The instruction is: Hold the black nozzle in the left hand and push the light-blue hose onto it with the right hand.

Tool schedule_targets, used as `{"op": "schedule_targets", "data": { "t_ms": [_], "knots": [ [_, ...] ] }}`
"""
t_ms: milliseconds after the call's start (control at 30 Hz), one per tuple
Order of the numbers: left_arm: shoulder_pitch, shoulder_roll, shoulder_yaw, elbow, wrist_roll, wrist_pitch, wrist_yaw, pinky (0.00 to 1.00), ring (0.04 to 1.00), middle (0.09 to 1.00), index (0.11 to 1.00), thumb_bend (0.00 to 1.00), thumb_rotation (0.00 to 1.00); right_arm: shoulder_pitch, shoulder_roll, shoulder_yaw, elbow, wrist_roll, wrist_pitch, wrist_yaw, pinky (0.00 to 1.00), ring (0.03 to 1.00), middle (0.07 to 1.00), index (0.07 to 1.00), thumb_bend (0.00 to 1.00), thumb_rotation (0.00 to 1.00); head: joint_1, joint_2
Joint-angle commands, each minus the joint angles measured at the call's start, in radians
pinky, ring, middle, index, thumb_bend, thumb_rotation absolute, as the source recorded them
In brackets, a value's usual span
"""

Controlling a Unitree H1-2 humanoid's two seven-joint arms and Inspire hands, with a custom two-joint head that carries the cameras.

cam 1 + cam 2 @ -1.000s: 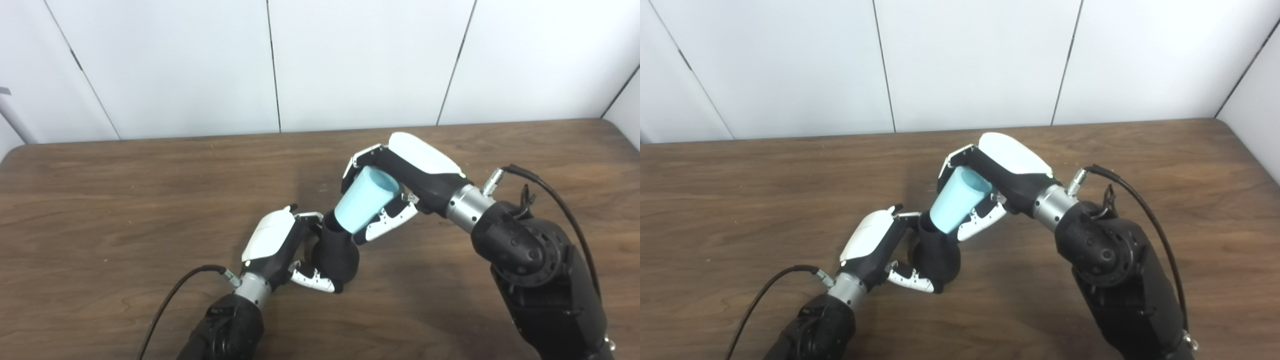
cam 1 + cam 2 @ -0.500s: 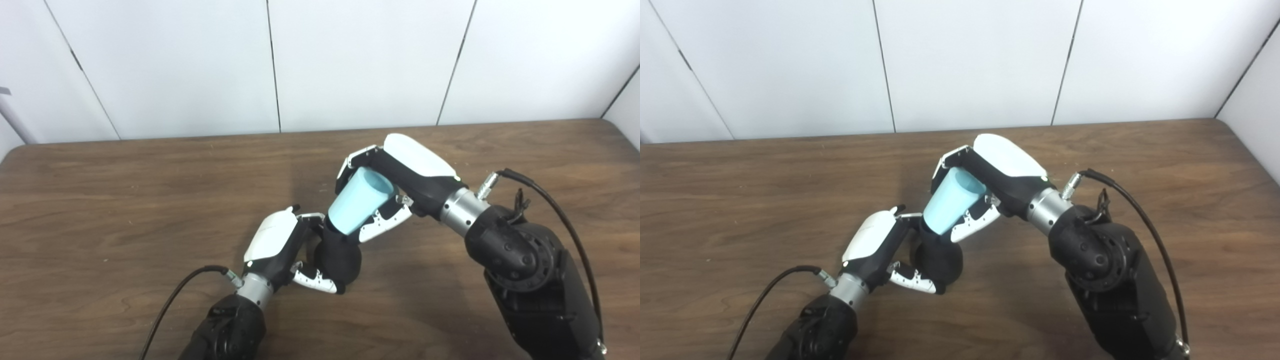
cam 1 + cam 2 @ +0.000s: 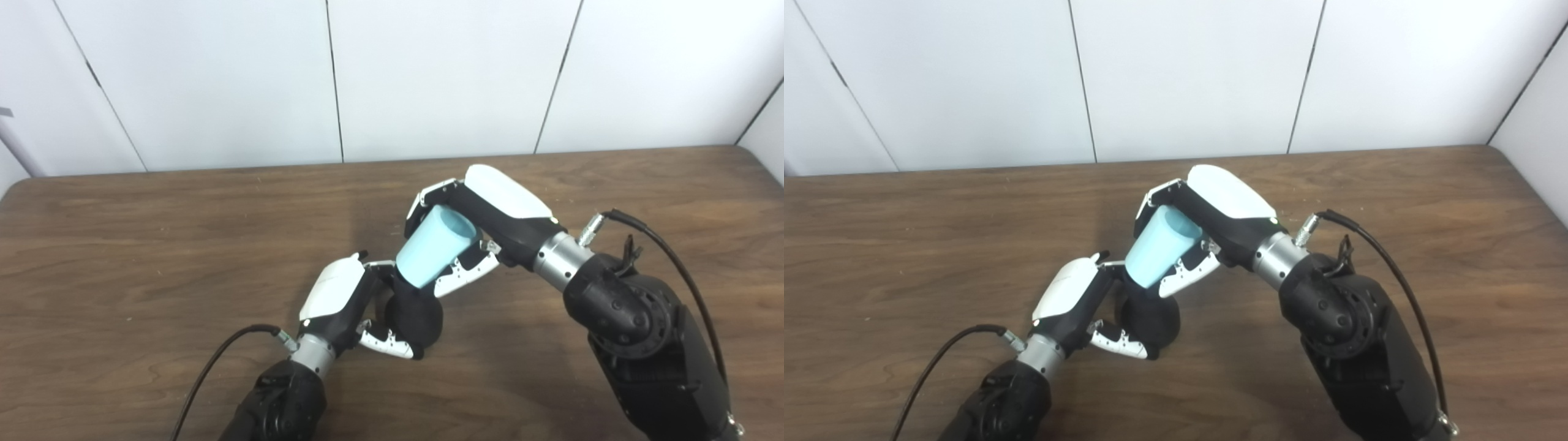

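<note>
Listed first: brown wooden table (image 3: 153, 245). Right hand (image 3: 490, 211), fingers wrapped round the light-blue hose (image 3: 432, 248), which is tilted with its lower end seated over the black nozzle (image 3: 416, 315). Left hand (image 3: 343, 300), clasped on the nozzle's rounded body just above the table.

Brown wood-grain table (image 3: 153, 245), dark and streaky, rounded corner at 10 o'clock, back edge against white wall panels (image 3: 429, 73). Black nozzle (image 3: 416, 315) sits just below centre, its rounded base seemingly resting on the tabletop. Casts a shadow toward 12 o'clock on the wood.
</note>
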Motion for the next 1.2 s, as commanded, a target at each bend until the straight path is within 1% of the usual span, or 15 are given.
{"op": "schedule_targets", "data": {
  "t_ms": [0,233,533,767,967,1167],
  "knots": [
    [0.034,-0.012,-0.046,0.059,-0.012,0.025,-0.087,0.98,0.716,0.547,0.449,0.51,0.00,-0.025,0.002,0.021,-0.002,0.008,0.001,0.017,0.30,0.424,0.510,0.509,0.50,0.00,-0.001,0.001],
    [0.033,-0.009,-0.046,0.064,-0.015,0.019,-0.087,0.98,0.716,0.547,0.449,0.51,0.00,-0.059,-0.011,0.029,-0.027,-0.001,0.033,0.058,0.30,0.424,0.513,0.513,0.50,0.00,-0.004,0.007],
    [0.030,-0.009,-0.048,0.069,-0.017,0.020,-0.088,0.98,0.717,0.550,0.449,0.51,0.00,-0.101,-0.028,0.028,-0.031,-0.013,0.034,0.095,0.31,0.419,0.509,0.509,0.50,0.00,-0.006,0.012],
    [0.027,-0.008,-0.049,0.063,-0.016,0.028,-0.095,0.98,0.718,0.547,0.450,0.51,0.00,-0.144,-0.037,0.054,-0.031,-0.038,0.024,0.125,0.31,0.425,0.508,0.508,0.50,0.00,-0.005,0.018],
    [0.028,-0.006,-0.047,0.065,-0.018,0.028,-0.096,0.98,0.718,0.546,0.451,0.51,0.00,-0.181,-0.059,0.058,-0.013,-0.027,0.014,0.152,0.30,0.435,0.509,0.500,0.50,0.00,-0.006,0.023],
    [0.023,-0.005,-0.044,0.065,-0.019,0.033,-0.100,0.98,0.717,0.551,0.449,0.51,0.00,-0.219,-0.073,0.090,-0.017,-0.044,0.021,0.211,0.31,0.435,0.509,0.497,0.50,0.00,-0.004,0.026]
  ]
}}
